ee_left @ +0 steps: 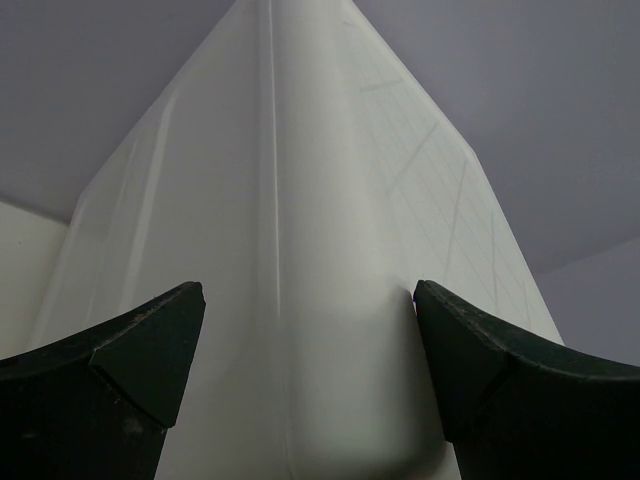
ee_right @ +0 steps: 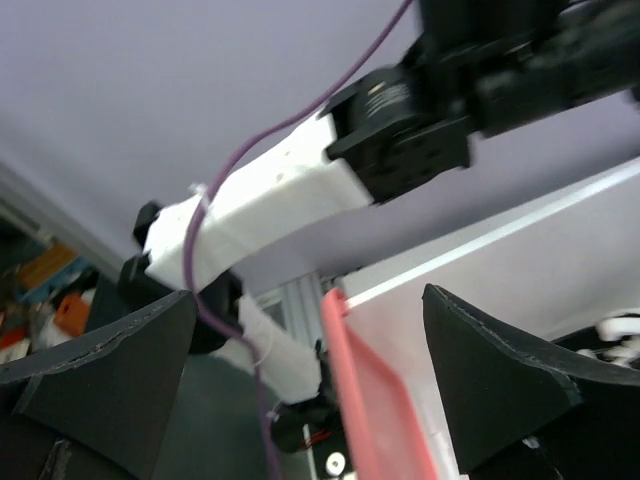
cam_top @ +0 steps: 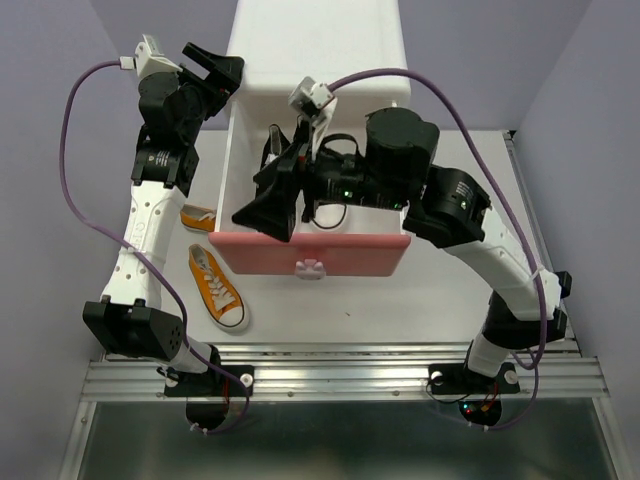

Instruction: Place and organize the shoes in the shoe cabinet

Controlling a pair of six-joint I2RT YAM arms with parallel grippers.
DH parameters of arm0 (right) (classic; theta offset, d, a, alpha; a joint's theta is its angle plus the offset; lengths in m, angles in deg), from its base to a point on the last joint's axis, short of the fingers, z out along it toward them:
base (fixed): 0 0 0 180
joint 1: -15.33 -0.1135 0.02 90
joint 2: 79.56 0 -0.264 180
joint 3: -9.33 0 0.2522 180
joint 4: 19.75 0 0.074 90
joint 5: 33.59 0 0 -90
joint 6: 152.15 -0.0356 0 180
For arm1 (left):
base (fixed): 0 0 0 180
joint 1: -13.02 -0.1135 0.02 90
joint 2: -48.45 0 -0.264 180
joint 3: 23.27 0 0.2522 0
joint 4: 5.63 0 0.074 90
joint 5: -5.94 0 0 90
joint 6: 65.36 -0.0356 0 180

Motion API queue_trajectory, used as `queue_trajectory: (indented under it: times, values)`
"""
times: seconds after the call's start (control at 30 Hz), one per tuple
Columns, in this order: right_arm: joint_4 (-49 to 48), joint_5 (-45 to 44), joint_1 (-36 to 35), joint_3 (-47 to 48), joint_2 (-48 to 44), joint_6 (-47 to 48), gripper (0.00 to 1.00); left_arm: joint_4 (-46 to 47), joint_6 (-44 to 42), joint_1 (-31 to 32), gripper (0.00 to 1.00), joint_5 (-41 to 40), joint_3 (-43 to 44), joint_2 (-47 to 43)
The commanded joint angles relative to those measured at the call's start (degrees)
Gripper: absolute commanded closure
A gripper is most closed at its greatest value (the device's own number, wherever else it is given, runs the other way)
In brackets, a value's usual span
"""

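Well, left claw (ee_left: 308, 300) astride cabinet (ee_left: 300, 150) corner

We've got the shoe cabinet (cam_top: 318, 50) at back centre of the table (cam_top: 450, 290), with its drawer (cam_top: 310, 252) pulled out toward the near edge. The near shoe (cam_top: 215, 287) lies just left of the drawer front, and the far shoe (cam_top: 198, 216) sits behind it, partly under the left arm (cam_top: 150, 215). The right gripper (cam_top: 268, 215) is over the drawer and the left gripper (cam_top: 222, 70) is at the cabinet's left side.
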Motion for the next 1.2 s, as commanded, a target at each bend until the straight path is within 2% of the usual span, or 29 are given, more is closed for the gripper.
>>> queue_trajectory:
  times: [0.0,0.1,0.23,0.43,0.6,0.8,0.97,1.17]
  values:
    - [5.01,7.92,-4.65,1.26,0.72,4.50,0.00,-22.02,-9.20,-1.36,0.05,-3.82,-5.10,4.02]
    - [15.28,4.43,-8.41,3.12,2.84,8.88,0.00,-21.76,-9.03,-1.45,0.05,-3.82,-5.45,4.02]
    - [20.24,-3.05,-13.61,1.28,2.75,13.38,0.00,-21.32,-8.85,-1.45,0.05,-3.82,-5.98,4.02]
    - [26.56,-3.24,-17.83,-1.09,4.07,14.79,0.00,-21.32,-9.11,-1.45,0.05,-3.82,-6.07,3.93]
    - [28.16,-10.70,-22.05,-8.73,2.23,13.13,0.00,-21.32,-9.64,-1.45,0.05,-3.82,-6.25,3.76]
    - [28.68,-19.23,-22.67,-14.89,-1.81,6.01,0.00,-21.23,-10.34,-1.45,0.05,-3.82,-7.04,3.14]
    - [28.33,-23.27,-22.67,-21.57,-4.28,3.72,0.00,-21.32,-10.61,-1.45,0.05,-3.82,-7.30,3.49]
    - [25.44,-36.28,-22.67,-22.64,-4.46,8.46,0.00,-21.75,-11.13,-1.45,0.05,-3.82,-5.11,4.54]
